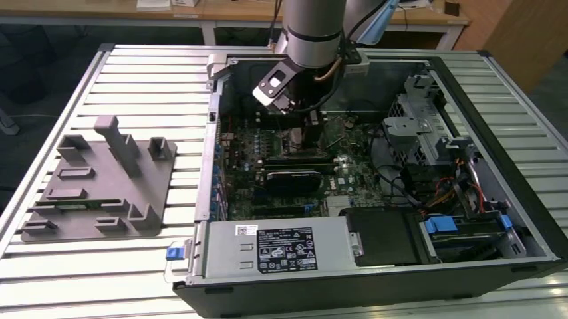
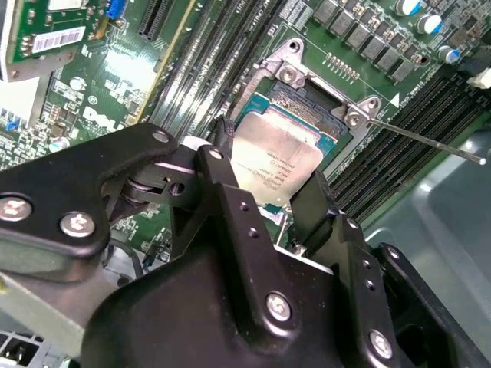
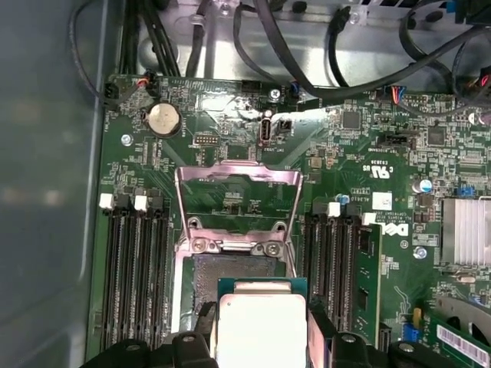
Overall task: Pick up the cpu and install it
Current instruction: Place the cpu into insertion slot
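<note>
Silvery-grey and square, the flat cpu (image 2: 280, 157) is pinched in my black claw (image 2: 267, 165) over the silver-framed socket (image 2: 311, 96). Pickup is done; seating, I judge, is left.

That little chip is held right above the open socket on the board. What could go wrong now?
The end effector grips the cpu by its edges over the socket, and part of the socket's dark centre shows beyond it; lowered misaligned or tilted, it could seat badly. The raised retention frame and thin lever sit close by, so the fingers might catch them.
</note>
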`<state>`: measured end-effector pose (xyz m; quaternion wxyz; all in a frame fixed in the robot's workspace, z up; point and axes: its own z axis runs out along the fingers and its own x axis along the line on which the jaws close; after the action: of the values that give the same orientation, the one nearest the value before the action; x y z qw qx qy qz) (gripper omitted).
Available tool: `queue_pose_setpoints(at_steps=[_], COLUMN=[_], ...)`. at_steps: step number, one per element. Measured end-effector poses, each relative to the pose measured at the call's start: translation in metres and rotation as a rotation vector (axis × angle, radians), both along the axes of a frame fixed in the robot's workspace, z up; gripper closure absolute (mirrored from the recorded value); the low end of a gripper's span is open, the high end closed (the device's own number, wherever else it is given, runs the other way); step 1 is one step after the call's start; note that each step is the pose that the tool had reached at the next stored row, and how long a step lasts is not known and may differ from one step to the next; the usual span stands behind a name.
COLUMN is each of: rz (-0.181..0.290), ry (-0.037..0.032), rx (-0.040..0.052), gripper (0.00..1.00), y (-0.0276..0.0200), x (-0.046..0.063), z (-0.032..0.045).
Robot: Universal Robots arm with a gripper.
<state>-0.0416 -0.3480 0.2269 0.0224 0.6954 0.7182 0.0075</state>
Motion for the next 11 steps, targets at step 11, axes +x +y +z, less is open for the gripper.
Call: queue_pose_setpoints(at_steps=[11], rz=[-0.004], ry=[0.0008], rx=[-0.0019], gripper=[0.46], y=[0.0053], x=[0.0], z=[-0.0101])
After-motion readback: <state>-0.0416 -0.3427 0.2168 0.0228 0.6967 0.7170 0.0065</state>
